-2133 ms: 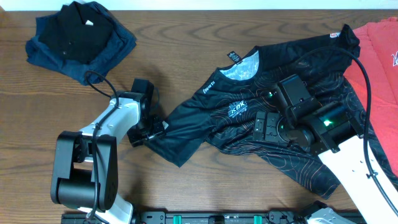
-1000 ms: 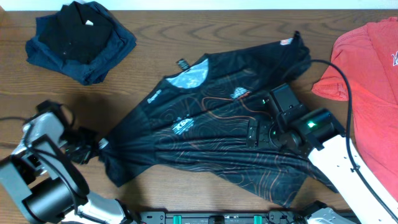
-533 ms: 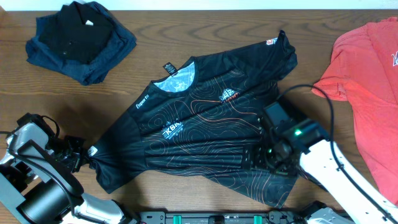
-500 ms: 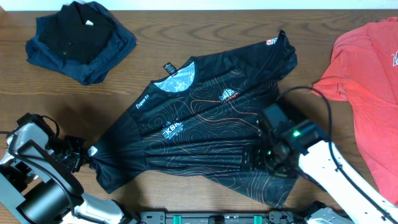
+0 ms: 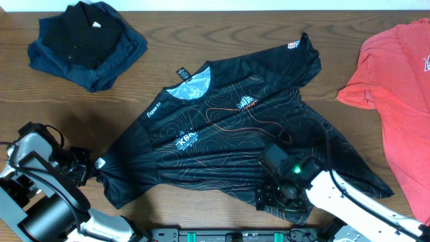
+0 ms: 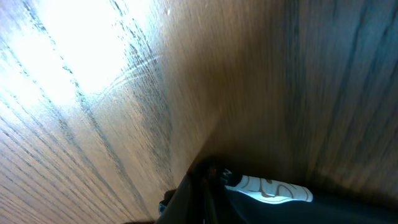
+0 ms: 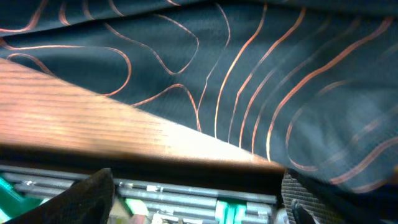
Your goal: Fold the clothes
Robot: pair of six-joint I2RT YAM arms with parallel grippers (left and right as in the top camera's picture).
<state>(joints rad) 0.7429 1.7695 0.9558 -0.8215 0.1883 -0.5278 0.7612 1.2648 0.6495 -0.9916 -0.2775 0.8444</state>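
Black shiny jersey point(image 5: 222, 134) with orange-red contour lines now lies pulled flat on the brown wooden table point(image 5: 201, 40), one sleeve still clenched in the left gripper point(image 5: 86, 172), while the right gripper point(image 5: 269, 196), jaws spread and empty, has dropped to the near hem, so flattening looks done and folding comes next.

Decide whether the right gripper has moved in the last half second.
Yes. The right gripper has slid toward the near edge of the table, away from the coral-red T-shirt.

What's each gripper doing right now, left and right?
Left gripper: closed, pinching the jersey by its sleeve.
Right gripper: open, holding nothing, at the jersey's hem.
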